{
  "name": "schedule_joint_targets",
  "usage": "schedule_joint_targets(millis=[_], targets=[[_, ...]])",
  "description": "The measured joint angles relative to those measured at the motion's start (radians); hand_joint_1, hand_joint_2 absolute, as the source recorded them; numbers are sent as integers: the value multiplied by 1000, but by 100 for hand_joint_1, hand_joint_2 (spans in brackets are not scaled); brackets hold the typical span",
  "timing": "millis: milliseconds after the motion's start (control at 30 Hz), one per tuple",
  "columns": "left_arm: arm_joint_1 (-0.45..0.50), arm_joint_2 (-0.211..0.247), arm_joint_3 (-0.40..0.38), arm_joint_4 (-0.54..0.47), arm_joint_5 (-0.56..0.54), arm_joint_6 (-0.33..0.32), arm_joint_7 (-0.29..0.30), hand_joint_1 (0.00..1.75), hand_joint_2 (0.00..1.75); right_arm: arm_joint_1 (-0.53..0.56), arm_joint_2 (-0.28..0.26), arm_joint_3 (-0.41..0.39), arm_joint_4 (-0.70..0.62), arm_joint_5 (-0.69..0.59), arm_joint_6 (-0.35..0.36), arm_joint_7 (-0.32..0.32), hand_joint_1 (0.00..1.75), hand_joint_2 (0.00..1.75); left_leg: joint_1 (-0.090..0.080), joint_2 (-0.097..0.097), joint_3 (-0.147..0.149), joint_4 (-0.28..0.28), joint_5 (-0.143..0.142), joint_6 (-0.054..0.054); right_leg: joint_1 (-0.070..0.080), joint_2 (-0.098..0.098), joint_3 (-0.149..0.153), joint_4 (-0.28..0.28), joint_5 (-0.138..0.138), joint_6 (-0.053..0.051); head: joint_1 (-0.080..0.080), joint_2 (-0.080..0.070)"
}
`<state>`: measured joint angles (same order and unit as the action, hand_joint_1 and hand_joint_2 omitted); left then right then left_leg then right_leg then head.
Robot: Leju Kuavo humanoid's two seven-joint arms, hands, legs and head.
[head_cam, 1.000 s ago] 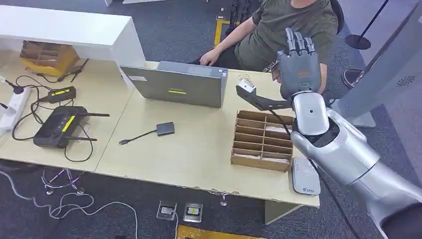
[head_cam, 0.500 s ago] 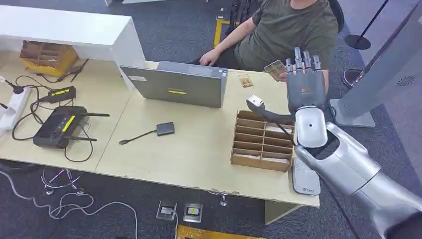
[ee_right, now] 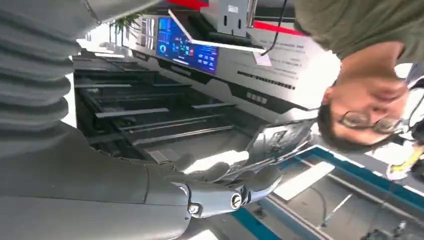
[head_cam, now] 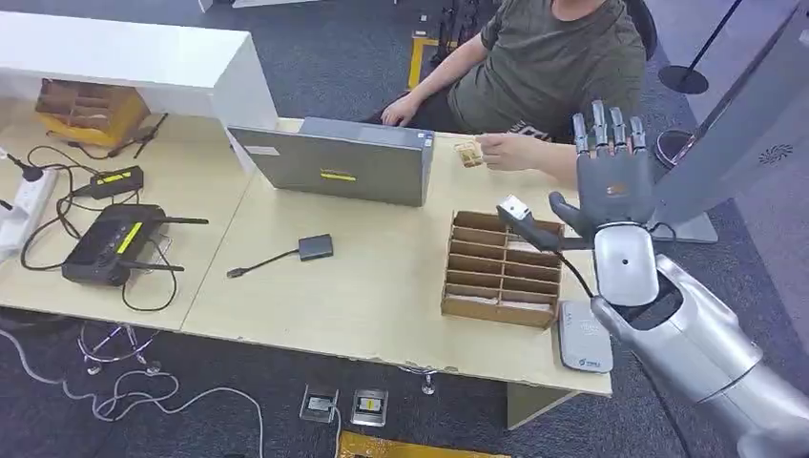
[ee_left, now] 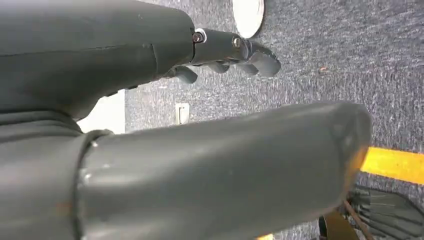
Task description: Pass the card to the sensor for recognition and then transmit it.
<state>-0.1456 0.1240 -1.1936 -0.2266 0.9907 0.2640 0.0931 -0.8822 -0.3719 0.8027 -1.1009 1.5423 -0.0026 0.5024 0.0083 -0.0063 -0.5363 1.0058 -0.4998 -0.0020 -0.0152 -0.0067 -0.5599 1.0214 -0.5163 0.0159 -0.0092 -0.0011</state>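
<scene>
1. The right hand is raised above the table's far right edge, fingers spread straight and upward, thumb out to the side; nothing is grasped.
2. The card lies on the table, well beyond the robot's thumb, with a person's fingertips at its edge; its long axis cannot be told.
3. The sensor lies flat below the right wrist, beside the divided box.
4. The left hand is seen over carpet, fingers slightly curled, nothing grasped.

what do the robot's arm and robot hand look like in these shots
The right arm is glossy silver with rounded shells and a dark joint gap; a thin black cable runs along the wrist. The right robot hand is matte grey with darker, metal-pinned fingers and a small orange mark. The left robot hand looks dark grey.
</scene>
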Motion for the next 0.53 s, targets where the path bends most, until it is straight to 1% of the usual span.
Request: schedule_joint_targets(millis=[133, 200, 300, 400, 467, 533], targets=[[5, 0, 0, 0, 1, -3, 0, 0, 0, 69, -62, -93, -44, -38, -42, -2, 0, 0, 0, -3, -1, 0, 0, 0, 0, -4, 1, 0, 0, 0, 0, 0], [7, 1, 0, 0, -1, -2, 0, 0, 0, 87, -96, -138, -52, -88, -57, 6, 0, 0, -1, -2, -1, 0, 0, 0, -1, -3, 0, 0, 0, 0, 0, 0], [7, 3, 0, 2, -7, -2, 0, 0, 0, 139, -161, -215, -60, -155, -71, 15, 0, 0, -1, -3, -1, 1, -1, 0, -1, -4, 1, -1, 0, 0, 0, 0], [6, 6, -3, 3, -17, 3, 0, 0, 0, 177, -225, -303, -58, -283, -61, 56, 0, 0, -1, -3, -1, 1, -1, 0, -1, -4, 0, -1, 0, 0, -1, 0], [4, 8, -5, 5, -24, 6, 0, 0, 0, 211, -274, -371, -51, -418, -66, 85, 0, 0, -1, -3, -1, 1, -1, 0, -1, -4, 0, -1, 0, 0, 0, 0], [1, 9, -5, 5, -26, 4, 1, 0, 0, 264, -317, -438, -37, -561, -99, 91, 0, 0, -1, -4, -1, 0, -1, 1, -1, -5, 0, -1, 0, 0, 0, 0]])
